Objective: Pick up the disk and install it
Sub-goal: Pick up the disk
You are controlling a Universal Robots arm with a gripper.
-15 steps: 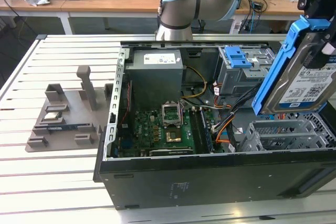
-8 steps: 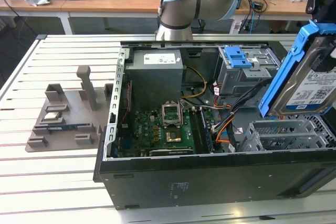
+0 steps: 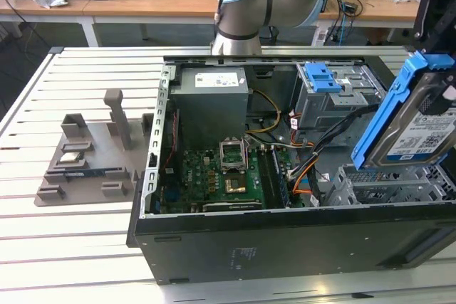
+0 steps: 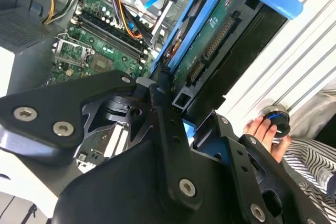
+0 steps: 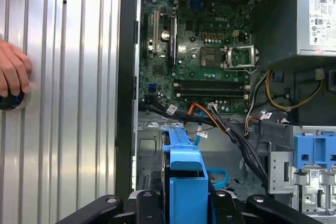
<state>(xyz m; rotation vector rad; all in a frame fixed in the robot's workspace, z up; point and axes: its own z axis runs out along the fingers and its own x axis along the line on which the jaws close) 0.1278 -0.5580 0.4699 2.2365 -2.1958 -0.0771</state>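
The disk (image 3: 420, 122) is a silver hard drive with a white-and-blue label in a blue plastic bracket. It hangs tilted on edge above the end of the open computer case (image 3: 285, 247) at the exterior view's right. My black gripper (image 3: 432, 58) is shut on its upper end. In the second wrist view the gripper (image 4: 181, 109) clamps the bracket, and the disk (image 4: 210, 35) shows its green circuit-board underside. In the first wrist view the gripper (image 5: 185, 205) holds the disk (image 5: 185, 174) edge-on over the case's open metal bay (image 5: 152, 156).
Inside the case lie the motherboard (image 3: 214, 172), a grey power supply (image 3: 214, 101), loose cables (image 3: 313, 154) and a drive cage with a blue latch (image 3: 320, 76). A grey fixture (image 3: 92, 158) sits at the exterior view's left. A person's hand (image 5: 11, 72) rests on a round knob (image 4: 275, 118).
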